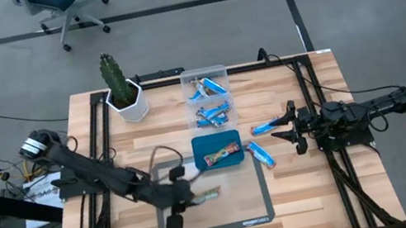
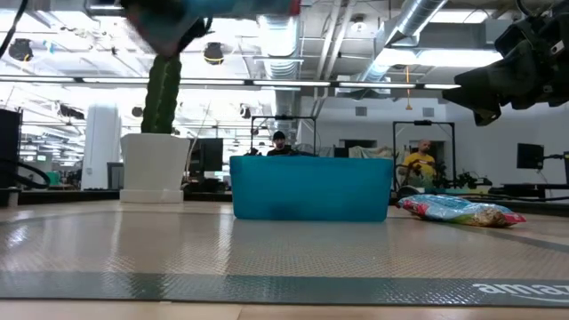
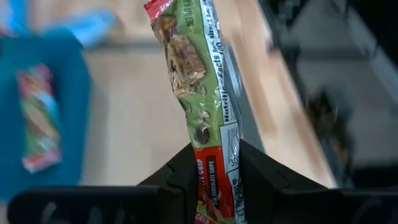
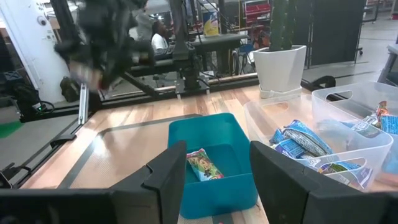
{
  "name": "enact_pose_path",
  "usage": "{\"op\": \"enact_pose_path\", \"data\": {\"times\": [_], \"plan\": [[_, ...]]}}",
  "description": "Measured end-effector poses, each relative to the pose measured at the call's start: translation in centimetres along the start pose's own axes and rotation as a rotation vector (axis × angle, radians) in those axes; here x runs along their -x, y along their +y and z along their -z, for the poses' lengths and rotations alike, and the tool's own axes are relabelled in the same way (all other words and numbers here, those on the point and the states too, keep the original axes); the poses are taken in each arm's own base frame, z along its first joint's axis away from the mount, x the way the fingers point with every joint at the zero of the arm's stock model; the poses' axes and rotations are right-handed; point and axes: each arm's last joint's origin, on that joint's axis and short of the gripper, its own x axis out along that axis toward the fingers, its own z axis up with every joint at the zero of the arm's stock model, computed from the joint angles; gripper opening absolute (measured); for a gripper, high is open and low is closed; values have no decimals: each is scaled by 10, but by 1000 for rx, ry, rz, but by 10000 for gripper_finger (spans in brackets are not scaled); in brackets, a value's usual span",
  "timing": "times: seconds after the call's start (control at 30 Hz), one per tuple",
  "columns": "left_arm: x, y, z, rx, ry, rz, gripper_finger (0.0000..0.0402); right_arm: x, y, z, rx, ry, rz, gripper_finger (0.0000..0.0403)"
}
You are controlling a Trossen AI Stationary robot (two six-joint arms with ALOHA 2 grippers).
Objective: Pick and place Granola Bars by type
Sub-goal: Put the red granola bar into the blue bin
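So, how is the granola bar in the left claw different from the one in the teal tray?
The held multicoloured bar is pinched at one end by the left claw, off the table; the tray's multicoloured bar lies flat inside the teal tray, untouched. Both have the same green-red wrapper.
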Motion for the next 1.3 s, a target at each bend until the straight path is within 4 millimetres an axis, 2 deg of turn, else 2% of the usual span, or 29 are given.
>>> {"op": "enact_pose_path", "data": {"times": [0.27,0.37,0.5,0.87,0.93,1.07,1.3], "plan": [[48,21,-41,128,-342,-79,83,0,0,0,0,0,0,170],[60,29,-48,141,-412,-117,83,0,0,0,0,0,0,169],[64,43,-49,169,-453,-166,83,0,0,0,0,0,0,171],[53,85,-52,240,-440,-297,83,0,0,0,0,0,0,169],[47,94,-52,233,-383,-319,83,0,0,0,0,0,0,169],[34,110,-64,223,-312,-350,83,0,0,0,0,0,0,170],[1,137,-79,209,-109,-359,83,0,0,0,0,0,0,170]]}}
